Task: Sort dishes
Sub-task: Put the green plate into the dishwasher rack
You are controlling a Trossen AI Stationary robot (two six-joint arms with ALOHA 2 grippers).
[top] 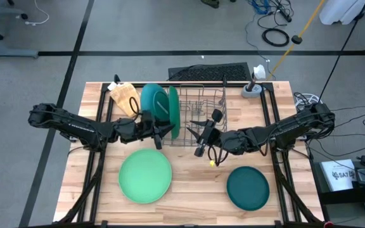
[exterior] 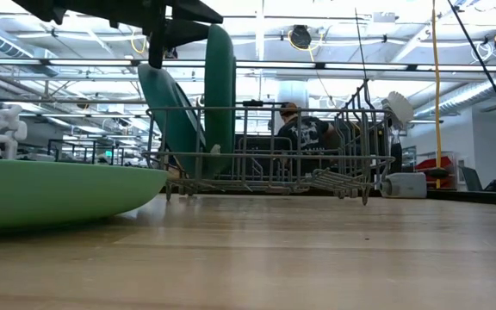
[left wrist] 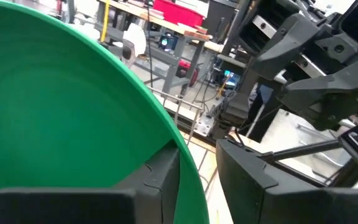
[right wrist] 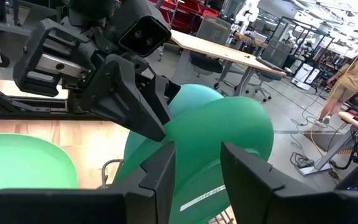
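Bench, mid-task. Grey wire rack (top: 198, 114) sits at the middle of the far edge. Two plates stand upright in its left end: a teal plate (top: 152, 100) and, just beside it, a dark green plate (top: 173, 111). A light green plate (top: 145, 175) lies flat toward the near-left; a dark teal plate (top: 248, 187) lies flat near the near-right corner. A tan waffle-textured lump (top: 124, 95) lies at the far-left, next to the rack.

Left pincer (left wrist: 197, 168) is at the rack's left end, astride the rim of the dark green plate: one finger on each face, the gap narrow but not clearly pinching yet. Right pincer (right wrist: 196, 163) hangs at the rack's near side, facing the standing plates, partly open, holding nothing.

Step in hand, by my reading: seating or releasing the dark green plate in its slot. To do it well, keep the plate vertical, let the rim settle between the wires before any release, and draw straight up so the neighbouring teal plate is not knocked.
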